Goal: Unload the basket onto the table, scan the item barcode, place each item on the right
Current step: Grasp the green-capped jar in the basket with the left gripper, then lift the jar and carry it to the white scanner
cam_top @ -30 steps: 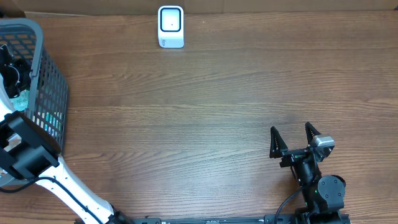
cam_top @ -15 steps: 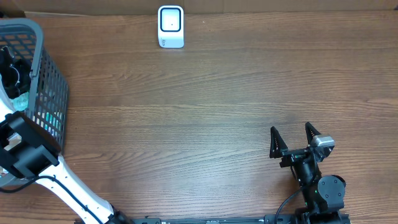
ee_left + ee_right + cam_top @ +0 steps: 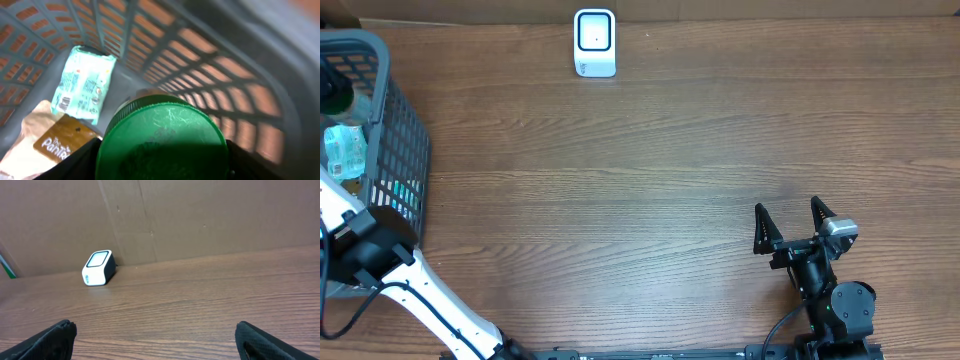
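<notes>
A jar-like item with a round green lid (image 3: 160, 130) fills the lower left wrist view, inside the grey basket (image 3: 225, 65). My left gripper (image 3: 160, 162) is shut on it, a black finger (image 3: 80, 162) pressed to each side of the lid. No barcode shows on it. Overhead, a dark round shape (image 3: 330, 95) at the basket's left edge may be this item; the left gripper itself I cannot make out there. The white scanner (image 3: 594, 42) stands at the table's far edge, also in the right wrist view (image 3: 98, 268). My right gripper (image 3: 790, 222) rests open and holds nothing, near the front right.
The basket (image 3: 405, 130) stands at the table's left end. In it lie a teal packet (image 3: 82, 82), seen overhead too (image 3: 345, 150), and a brown pouch (image 3: 45, 145). A cardboard wall (image 3: 200, 215) backs the table behind the scanner.
Overhead, the left arm has shifted left and back in the basket. The teal packet, hidden under the gripper before, now shows. The right arm has not moved.
</notes>
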You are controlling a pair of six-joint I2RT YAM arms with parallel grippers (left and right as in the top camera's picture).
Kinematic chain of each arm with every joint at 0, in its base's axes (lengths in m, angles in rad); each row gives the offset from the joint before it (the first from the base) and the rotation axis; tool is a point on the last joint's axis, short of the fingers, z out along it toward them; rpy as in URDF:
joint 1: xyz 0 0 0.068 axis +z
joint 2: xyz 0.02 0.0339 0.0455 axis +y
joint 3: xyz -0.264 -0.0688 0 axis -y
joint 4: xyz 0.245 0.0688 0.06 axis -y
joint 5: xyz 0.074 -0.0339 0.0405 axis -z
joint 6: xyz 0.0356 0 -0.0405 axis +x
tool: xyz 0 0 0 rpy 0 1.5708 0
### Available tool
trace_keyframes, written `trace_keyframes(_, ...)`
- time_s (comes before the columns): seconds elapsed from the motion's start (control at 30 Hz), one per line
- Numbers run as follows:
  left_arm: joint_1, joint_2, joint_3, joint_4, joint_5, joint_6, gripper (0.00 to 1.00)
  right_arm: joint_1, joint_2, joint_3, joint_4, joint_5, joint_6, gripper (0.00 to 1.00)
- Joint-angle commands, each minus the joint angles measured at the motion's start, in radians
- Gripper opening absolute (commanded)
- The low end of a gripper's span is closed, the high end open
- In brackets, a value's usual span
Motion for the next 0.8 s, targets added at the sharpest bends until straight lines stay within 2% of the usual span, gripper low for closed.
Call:
trace_keyframes(0.0,-0.010,-0.069,0.140,-0.064,0.066,-0.017,0.51,-0.003,-0.012,-0.010,0.007,0.005,-0.001,1.00)
trace_keyframes(0.1,-0.023,-0.109,0.205,-0.105,0.090,-0.016,0.50,-0.003,-0.012,-0.010,0.007,0.005,-0.001,1.00)
trace_keyframes(0.37,-0.139,-0.276,0.212,-0.095,0.127,-0.016,0.50,-0.003,-0.012,-0.010,0.007,0.005,-0.001,1.00)
trace_keyframes(0.6,-0.364,-0.307,0.207,-0.105,0.127,-0.013,0.51,-0.003,-0.012,-0.010,0.007,0.005,-0.001,1.00)
trace_keyframes(0.77,-0.546,-0.306,0.135,-0.105,0.127,-0.013,0.51,-0.003,-0.012,-0.010,0.007,0.005,-0.001,1.00)
